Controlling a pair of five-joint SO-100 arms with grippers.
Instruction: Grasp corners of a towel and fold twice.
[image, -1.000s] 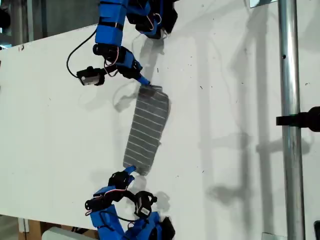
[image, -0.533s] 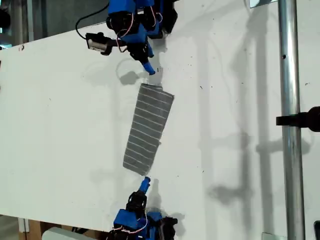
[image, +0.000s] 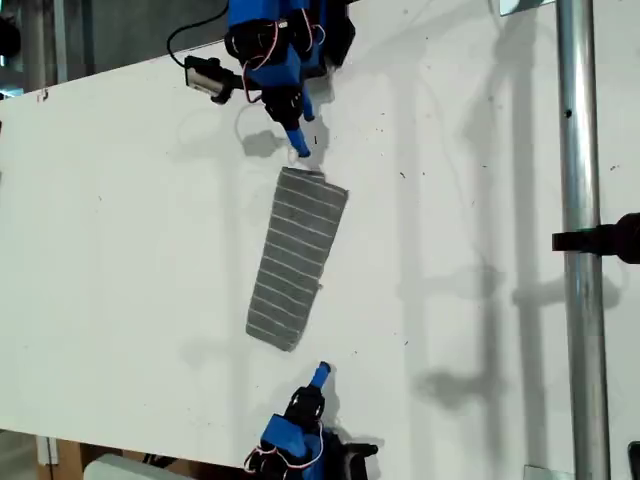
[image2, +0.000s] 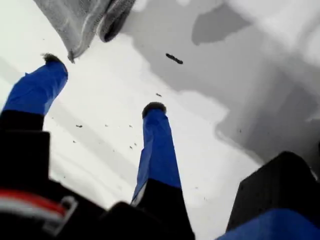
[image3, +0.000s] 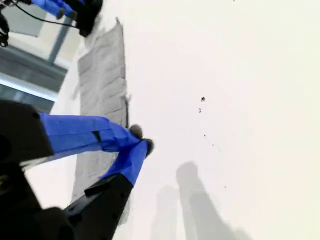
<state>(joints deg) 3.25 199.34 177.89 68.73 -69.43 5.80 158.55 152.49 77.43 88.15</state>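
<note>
The towel (image: 297, 260) lies flat on the white table (image: 120, 250), folded into a narrow grey strip with white stripes. My first gripper (image: 298, 146) hovers just beyond the strip's far end, open with nothing between its blue fingers. In the first wrist view that end of the towel (image2: 80, 20) shows layered folded edges just past my first gripper (image2: 100, 85). My second gripper (image: 320, 374) is off the near end, toward the exterior view's right. In its own view my second gripper (image3: 141, 139) has its tips together beside the towel (image3: 102, 75), holding nothing.
A metal pole (image: 580, 200) with a black clamp (image: 600, 240) stands at the exterior view's right. The table's front edge runs along the exterior view's lower left. A black cable (image: 195, 35) loops from the first arm.
Both grippers were at the towel's ends a second ago and have come away. The first gripper pulled back from the far end; the second drew back toward the exterior view's right.
</note>
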